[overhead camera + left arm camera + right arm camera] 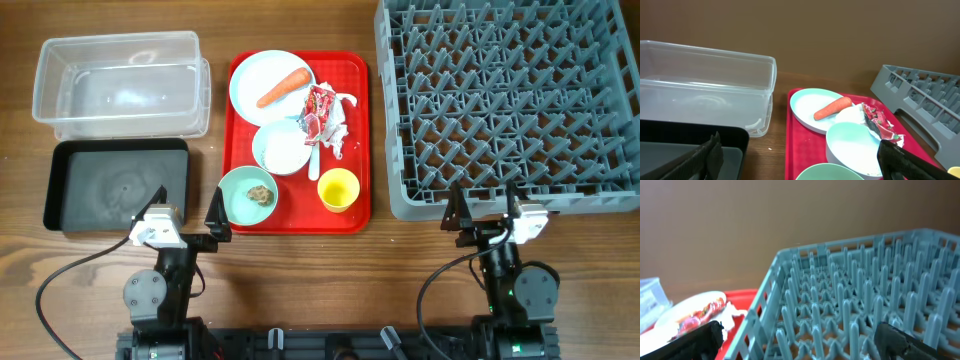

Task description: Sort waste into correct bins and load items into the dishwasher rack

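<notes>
On the red tray [355, 140] at table centre: pale blue plate [250, 80] carrying the carrot [283, 87], crumpled wrapper [325, 112] beside it, upper bowl [282, 150] with rice, lower bowl [235, 195] with a brown lump [261, 194], yellow cup [338, 189]. Clear tub [120, 85] and black tray [115, 185] lie left, dishwasher rack [510, 100] right. Left gripper [188, 205], by the black tray, and right gripper [482, 205], at the rack's near edge, both stand jaws apart, holding nothing

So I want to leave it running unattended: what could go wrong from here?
The carrot lies loose on the plate; lifting the plate first could roll it off. The crumpled wrapper seems to lie over the white spoon, so pulling it may drag the spoon.
</notes>
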`<action>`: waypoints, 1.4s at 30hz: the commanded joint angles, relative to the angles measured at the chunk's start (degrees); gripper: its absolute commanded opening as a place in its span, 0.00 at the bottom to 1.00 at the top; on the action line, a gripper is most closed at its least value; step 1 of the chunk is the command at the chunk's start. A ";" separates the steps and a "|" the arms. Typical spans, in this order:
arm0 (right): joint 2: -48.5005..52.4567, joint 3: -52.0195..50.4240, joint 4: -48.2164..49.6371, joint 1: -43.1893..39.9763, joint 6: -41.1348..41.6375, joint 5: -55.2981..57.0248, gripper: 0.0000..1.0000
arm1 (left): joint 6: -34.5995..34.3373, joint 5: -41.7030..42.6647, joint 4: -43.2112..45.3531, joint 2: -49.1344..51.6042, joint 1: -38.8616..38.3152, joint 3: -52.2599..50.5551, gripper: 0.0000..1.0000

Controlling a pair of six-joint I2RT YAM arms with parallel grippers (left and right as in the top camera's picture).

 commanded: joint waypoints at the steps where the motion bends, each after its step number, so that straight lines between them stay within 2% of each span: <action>1: 0.17 -0.09 1.09 -0.22 0.70 2.51 1.00 | -0.57 0.68 -0.20 -0.42 0.33 -0.26 1.00; 3: 0.17 -0.09 5.16 -0.22 3.78 1.38 1.00 | -0.79 1.01 1.46 -0.39 0.33 -0.26 1.00; 6: 0.17 0.00 12.94 -0.22 10.45 -1.01 1.00 | -3.89 4.28 8.44 -0.35 0.33 -0.02 1.00; 10: 0.42 3.74 14.12 -0.22 9.07 -1.84 1.00 | -7.58 4.96 8.28 1.68 0.33 4.66 1.00; 14: 4.39 11.41 13.11 -0.22 4.04 -2.03 1.00 | -7.41 6.86 4.94 10.82 0.33 15.65 1.00; 17: 10.93 20.65 5.29 -0.22 3.61 -4.48 1.00 | -6.67 8.81 -0.04 21.64 0.31 27.63 1.00; 19: 16.50 27.96 -0.94 -0.22 3.39 -4.66 1.00 | -3.93 9.20 -6.45 30.29 0.02 37.88 1.00; 21: 24.17 37.59 -7.39 -0.22 -0.24 -6.51 1.00 | -2.56 9.18 -14.10 40.28 -0.92 49.66 1.00; 22: 27.89 42.36 -11.10 -0.22 -1.07 -6.84 1.00 | -2.56 9.20 -18.40 45.90 -1.62 56.24 1.00; 25: 42.75 62.16 -29.62 -0.22 -4.98 -6.80 1.00 | 0.26 8.72 -39.15 67.41 -6.54 80.89 1.00; 26: 48.22 69.35 -36.96 -0.22 -5.97 -6.73 1.00 | 0.72 6.69 -44.35 74.07 -8.90 87.86 1.00; 27: 54.42 76.87 -44.61 -0.22 -6.58 -6.84 1.00 | 1.73 2.73 -50.45 85.40 -13.16 98.23 1.00; 30: 62.27 83.60 -52.37 -0.22 -7.54 -6.32 1.00 | 1.70 0.74 -51.39 97.33 -18.10 104.91 1.00; 32: 66.27 83.76 -54.10 -0.22 -7.98 -6.36 1.00 | 1.68 0.87 -47.67 104.87 -21.59 105.02 1.00; 35: 71.23 83.76 -57.99 -0.22 -7.80 -6.60 1.00 | 1.29 5.70 -44.17 113.35 -24.37 105.02 1.00; 42: 78.05 83.76 -63.04 -0.22 -7.82 -6.60 1.00 | 1.25 4.72 -40.41 123.54 -28.26 105.02 1.00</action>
